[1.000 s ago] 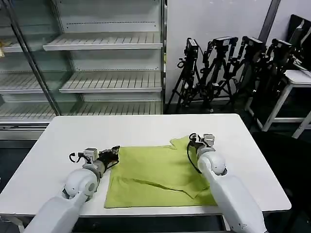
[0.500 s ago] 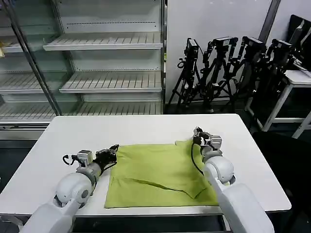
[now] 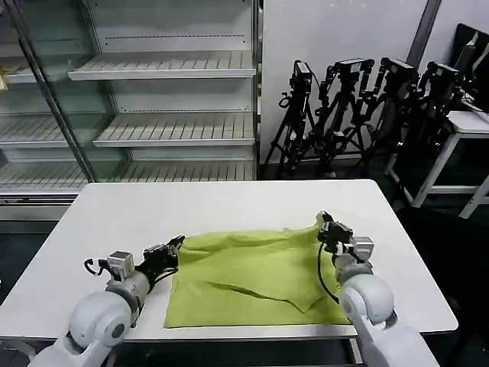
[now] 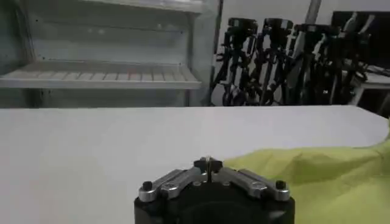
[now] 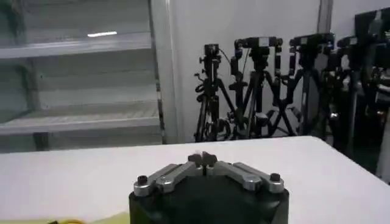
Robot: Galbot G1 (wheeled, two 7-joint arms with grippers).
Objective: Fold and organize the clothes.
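- Head view: white table (image 3: 229, 202) fills the lower half of the frame; a lime T-shirt (image 3: 252, 279) lies on it, lower centre, partly folded w/ a diagonal crease running toward the lower right.
- T-shirt's near edge sits close to the table's front edge; its far edge is rumpled and slightly raised at both top corners.
- Left gripper (image 3: 175, 245) is lower left of the frame, at the T-shirt's top-left corner, touching the fabric edge. In the left wrist view the left gripper's tips (image 4: 208, 162) are pressed together, no gap; can't tell if cloth is pinched between them. Yellow-green fabric (image 4: 323, 176) spreads over the lower right of that frame, just beside the tips.
- Right gripper (image 3: 324, 226) is right of centre, at the T-shirt's top-right corner. In the right wrist view its tips (image 5: 202, 158) also meet w/ no gap; a sliver of the shirt (image 5: 73, 220) shows at the lower left edge. Can't tell if it grips fabric.
- Background, upper left: bare metal shelves (image 3: 164, 69) behind glass.
- Upper right: a row of black tripods (image 3: 359, 115) against a white wall.
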